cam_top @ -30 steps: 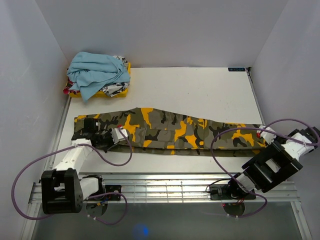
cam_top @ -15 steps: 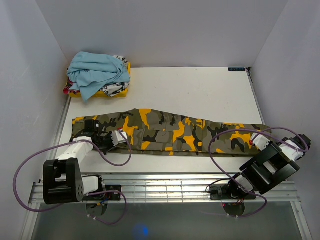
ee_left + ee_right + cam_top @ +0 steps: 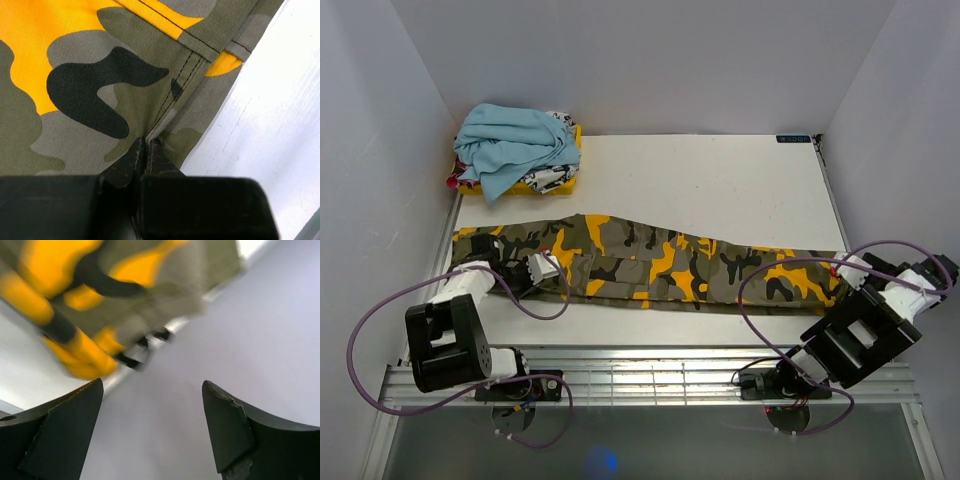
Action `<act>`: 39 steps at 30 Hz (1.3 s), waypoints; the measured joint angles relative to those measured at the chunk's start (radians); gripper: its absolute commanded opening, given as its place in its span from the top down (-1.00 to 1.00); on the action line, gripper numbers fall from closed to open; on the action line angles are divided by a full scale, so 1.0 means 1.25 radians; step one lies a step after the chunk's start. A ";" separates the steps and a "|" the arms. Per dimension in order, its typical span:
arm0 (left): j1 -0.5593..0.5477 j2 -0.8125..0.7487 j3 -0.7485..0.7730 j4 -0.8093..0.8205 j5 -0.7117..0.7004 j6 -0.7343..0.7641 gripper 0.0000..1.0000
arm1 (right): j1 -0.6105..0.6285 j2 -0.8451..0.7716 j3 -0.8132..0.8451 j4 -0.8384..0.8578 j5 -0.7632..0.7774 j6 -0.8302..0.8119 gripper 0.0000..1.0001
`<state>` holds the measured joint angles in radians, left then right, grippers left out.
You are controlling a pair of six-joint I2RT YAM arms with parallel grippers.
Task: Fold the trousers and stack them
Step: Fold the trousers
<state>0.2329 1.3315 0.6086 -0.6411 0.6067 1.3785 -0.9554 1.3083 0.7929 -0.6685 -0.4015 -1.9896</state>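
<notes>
Bare table (image 3: 720,180) beyond the trousers (image 3: 660,265); clothes pile (image 3: 515,150) in far-left corner

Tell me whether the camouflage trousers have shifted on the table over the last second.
Yes. The camouflage trousers have slid left: their left end now lies closer to the left edge of the table.

Trousers (image 3: 660,265): olive camouflage, yellow-orange and black blotches.

Even, bright overhead light leaves soft shadows on the white table (image 3: 720,180), while the right wrist view smears the trousers (image 3: 100,305) with motion blur.
</notes>
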 measured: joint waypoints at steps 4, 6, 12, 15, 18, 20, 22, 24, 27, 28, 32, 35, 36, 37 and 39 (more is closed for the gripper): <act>0.007 0.000 0.005 -0.002 -0.021 0.009 1.00 | 0.000 0.062 0.181 -0.067 -0.007 -0.002 -0.43; 0.012 0.001 0.005 -0.001 -0.023 0.010 1.00 | 0.000 0.117 0.304 -0.164 -0.016 0.026 -0.31; 0.026 0.009 0.006 0.004 -0.011 0.004 1.00 | -0.002 0.258 0.534 -0.403 -0.040 0.208 -0.06; 0.028 0.009 0.006 0.005 -0.009 -0.003 1.00 | 0.007 0.254 0.530 -0.429 -0.063 0.320 -0.12; 0.030 0.010 0.006 0.006 -0.007 -0.010 1.00 | 0.034 0.228 0.474 -0.404 -0.085 0.416 -0.18; 0.031 0.010 0.006 0.007 -0.006 -0.013 1.00 | 0.065 0.219 0.410 -0.355 -0.088 0.459 -0.19; 0.031 0.010 0.006 0.007 -0.005 -0.014 1.00 | 0.099 0.221 0.353 -0.301 -0.081 0.480 -0.18; 0.031 0.010 0.007 0.006 -0.006 -0.014 1.00 | 0.130 0.233 0.325 -0.260 -0.070 0.487 -0.18; 0.031 0.010 0.007 0.006 -0.006 -0.014 1.00 | 0.155 0.273 0.327 -0.213 -0.051 0.485 -0.16; 0.031 0.010 0.007 0.006 -0.006 -0.013 1.00 | 0.159 0.289 0.332 -0.204 -0.044 0.484 -0.16; 0.031 0.010 0.007 0.006 -0.006 -0.013 1.00 | 0.171 0.360 0.369 -0.180 -0.017 0.477 -0.11; 0.031 0.010 0.007 0.006 -0.006 -0.013 1.00 | 0.181 0.392 0.381 -0.173 -0.004 0.461 0.03; 0.031 0.011 0.007 0.006 -0.006 -0.013 1.00 | 0.184 0.397 0.381 -0.175 0.000 0.454 0.17; 0.031 0.011 0.007 0.006 -0.006 -0.013 1.00 | 0.189 0.399 0.381 -0.177 0.003 0.448 0.29; 0.031 0.012 0.007 0.007 -0.005 -0.013 1.00 | 0.197 0.400 0.382 -0.188 0.008 0.433 0.64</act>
<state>0.2722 1.3464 0.6174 -0.6327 0.5999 1.3617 -0.7097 1.8088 1.2701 -0.9031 -0.3916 -1.4487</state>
